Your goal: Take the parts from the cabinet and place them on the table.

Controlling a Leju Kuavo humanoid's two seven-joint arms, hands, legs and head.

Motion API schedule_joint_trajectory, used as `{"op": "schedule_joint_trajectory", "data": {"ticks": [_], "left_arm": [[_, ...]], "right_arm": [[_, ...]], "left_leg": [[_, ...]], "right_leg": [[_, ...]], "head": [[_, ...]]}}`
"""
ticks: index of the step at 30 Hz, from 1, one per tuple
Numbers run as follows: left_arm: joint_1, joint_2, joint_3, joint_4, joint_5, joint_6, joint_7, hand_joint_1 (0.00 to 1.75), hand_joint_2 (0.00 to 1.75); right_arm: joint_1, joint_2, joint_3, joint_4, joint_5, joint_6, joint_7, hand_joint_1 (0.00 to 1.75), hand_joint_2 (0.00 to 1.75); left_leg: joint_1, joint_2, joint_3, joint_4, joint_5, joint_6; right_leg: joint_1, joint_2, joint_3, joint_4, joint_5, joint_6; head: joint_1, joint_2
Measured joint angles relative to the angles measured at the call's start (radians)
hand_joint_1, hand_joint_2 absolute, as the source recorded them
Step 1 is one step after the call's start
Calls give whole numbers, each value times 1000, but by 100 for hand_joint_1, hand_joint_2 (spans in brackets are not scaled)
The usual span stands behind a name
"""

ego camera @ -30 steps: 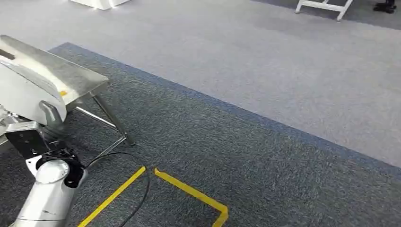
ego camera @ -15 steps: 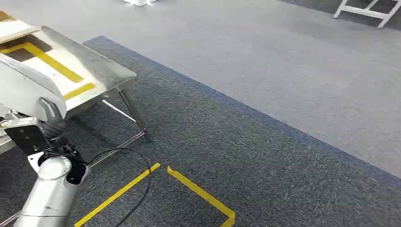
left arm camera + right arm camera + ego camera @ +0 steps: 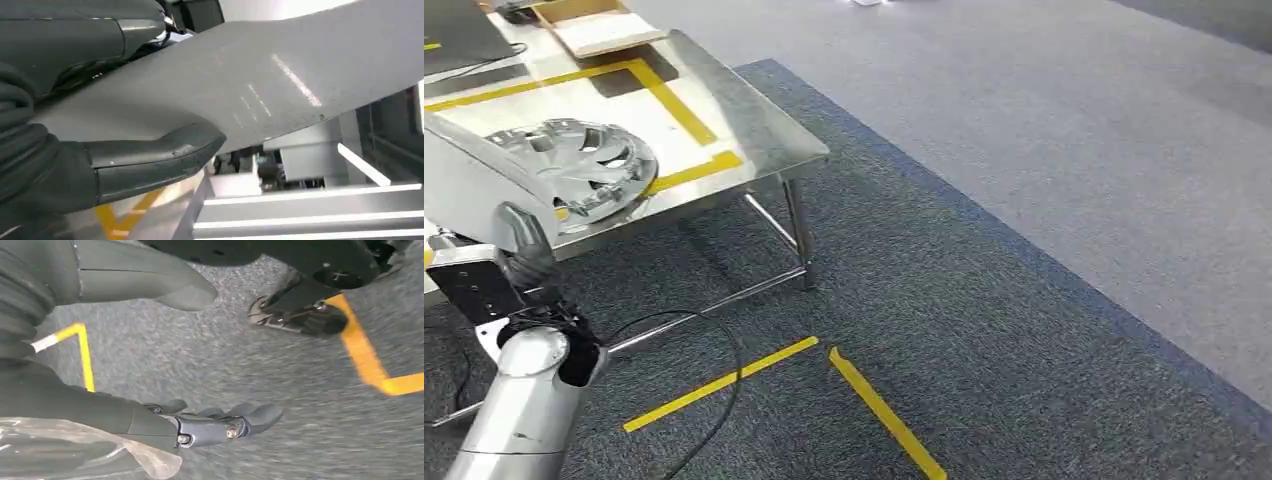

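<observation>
My left hand [image 3: 521, 243] grips a large curved grey panel [image 3: 469, 185] at the left edge of the head view. The left wrist view shows the thumb [image 3: 150, 155] pressed under the same panel [image 3: 260, 85], with the left hand [image 3: 45, 150] clamped on its edge. The panel overhangs the near side of a steel table [image 3: 754, 125] marked with yellow tape. A silver hubcap [image 3: 584, 170] lies on the table just beyond the panel. My right hand [image 3: 75, 405] hangs over the carpet, fingers apart and holding nothing.
A shallow wooden tray [image 3: 599, 28] sits at the table's far side. The table's leg [image 3: 799, 235] and lower bar stand on dark carpet. A black cable [image 3: 724, 395] loops across yellow floor tape [image 3: 879, 410]. Lighter grey carpet spreads to the right.
The camera has swung left, so the table fills more of the picture and the hubcap and tray have come into sight. My left hand still holds the grey panel.
</observation>
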Motion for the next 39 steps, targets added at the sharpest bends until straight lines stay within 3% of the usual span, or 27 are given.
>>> {"op": "schedule_joint_trajectory", "data": {"ticks": [2,3,4,5,7,8,9,10,13,14,16,17,19,20,21,23,24,25,28,29,30,31,32,34,36,38,39], "left_arm": [[-4,-4,0,0,-3,9,-2,175,175],[-4,-5,-1,2,-6,11,-3,175,175],[-2,-6,-1,5,-9,12,-4,175,175],[0,-6,-1,7,-10,14,-5,175,175],[0,-6,-1,9,-13,15,-5,175,175],[-1,-6,-1,9,-15,15,-6,175,175],[-1,-7,-1,10,-16,15,-8,175,175],[-4,-7,-1,11,-17,16,-8,175,175],[-3,-6,-1,13,-17,18,-10,175,175],[-3,-1,1,13,-17,21,-10,175,175],[-9,-1,0,13,-18,21,-11,175,175],[-10,-1,0,14,-18,21,-11,175,175],[-8,-1,0,16,-18,21,-11,175,175],[-7,0,0,18,-17,21,-11,175,175],[-7,0,0,19,-17,21,-11,175,175],[-8,0,0,20,-17,21,-11,175,175],[-11,0,0,20,-17,21,-11,175,175],[-16,0,0,20,-17,21,-11,175,175],[-18,0,0,22,-17,20,-11,175,175],[-18,1,0,22,-17,20,-11,175,175],[-21,0,0,23,-17,18,-12,175,175],[-29,1,0,23,-16,18,-12,175,175],[-31,-2,-1,24,-17,17,-12,175,175],[-28,-4,-4,27,-17,14,-12,175,175],[-26,-3,-4,31,-17,14,-11,175,175],[-27,-3,-4,31,-17,14,-11,175,175],[-28,-3,-4,31,-17,14,-11,175,175]], "right_arm": [[0,0,0,0,1,0,0,0,175],[3,0,0,0,2,2,0,0,175],[8,0,-1,0,3,3,0,0,175],[8,0,-2,0,3,3,1,0,175],[7,0,-3,0,3,3,1,0,175],[5,0,-5,0,4,3,1,0,175],[4,0,-6,0,4,3,1,0,175],[4,0,-6,0,5,5,0,0,175],[3,0,-7,0,6,7,1,0,175],[3,6,-8,0,6,8,1,0,175],[4,2,-8,-1,7,8,0,0,175],[5,2,-8,-1,7,8,0,0,175],[7,2,-8,-1,7,8,0,0,175],[6,2,-8,-1,8,8,1,0,175],[5,2,-8,-1,10,8,1,0,175],[5,3,-8,0,11,8,1,0,175],[5,3,-8,0,12,8,1,0,175],[4,4,-8,0,12,8,1,0,175],[1,4,-8,0,15,8,3,0,175],[-1,4,-8,0,16,8,3,0,175],[-3,4,-8,-1,18,8,2,0,175],[-3,4,-8,0,18,7,2,0,175],[-2,4,-8,0,19,7,2,0,175],[3,4,-8,0,21,6,3,0,175],[5,4,-8,0,21,3,3,0,175],[4,4,-8,0,21,0,3,0,175],[4,4,-8,0,21,0,3,0,175]], "left_leg": [[2,-24,-1,0,-2,7],[2,-37,-1,0,-3,9],[1,-57,0,1,-4,11],[1,-73,1,1,-5,11],[2,-102,4,2,-5,10],[4,-118,7,4,-8,6],[6,-127,5,6,-10,0],[3,-142,-3,15,-11,-6],[12,-174,-7,5,-1,-23],[11,-180,-9,10,-6,-27],[4,-82,-39,88,-53,-40],[8,-58,-76,167,-87,-46],[15,-45,-142,299,-132,-52],[17,-44,-149,307,-119,-53],[18,-42,-133,272,-88,-53],[14,-20,-57,117,0,-43],[7,23,-20,38,22,-33],[-12,56,-10,22,5,-26],[-12,19,-13,12,-5,-14],[-4,6,-4,0,-1,-8],[1,-3,2,-7,2,-5],[5,-13,2,-7,3,1],[6,-25,1,-7,3,4],[7,-54,1,-6,1,8],[7,-86,4,-5,0,7],[11,-115,8,-3,-4,1],[14,-126,9,2,-7,-5]], "right_leg": [[0,52,-73,143,-63,1],[0,59,-111,212,-87,2],[0,62,-158,280,-99,3],[0,64,-168,275,-76,2],[0,68,-134,162,15,-1],[-2,89,-89,50,79,-5],[-7,145,-70,9,77,-7],[-11,154,-51,-21,70,-10],[0,124,-46,-15,71,-21],[-14,109,-39,-23,74,-28],[-11,85,-28,-25,68,-41],[-9,71,-24,-25,65,-45],[-7,45,-19,-25,59,-47],[-7,31,-16,-25,56,-46],[-6,18,-12,-25,52,-46],[-5,-6,1,-25,43,-42],[-3,-17,7,-25,37,-39],[5,-28,7,-23,31,-29],[6,-68,17,-34,26,-16],[5,-68,24,-34,20,-8],[1,-5,14,-19,7,-4],[0,35,-9,26,-21,-4],[0,54,-47,99,-53,-3],[0,64,-139,259,-104,0],[-1,64,-166,258,-57,1],[-6,81,-111,101,52,2],[-11,113,-80,20,93,3]], "head": [[6,0],[8,0],[8,0],[7,0],[8,0],[8,0],[7,0],[5,0],[7,0],[6,0],[-13,0],[-11,0],[-13,0],[-12,0],[-13,0],[-13,0],[-12,0],[-12,0],[-10,0],[-10,0],[-5,0],[-5,0],[0,0],[2,0],[1,0],[1,0],[1,0]]}}
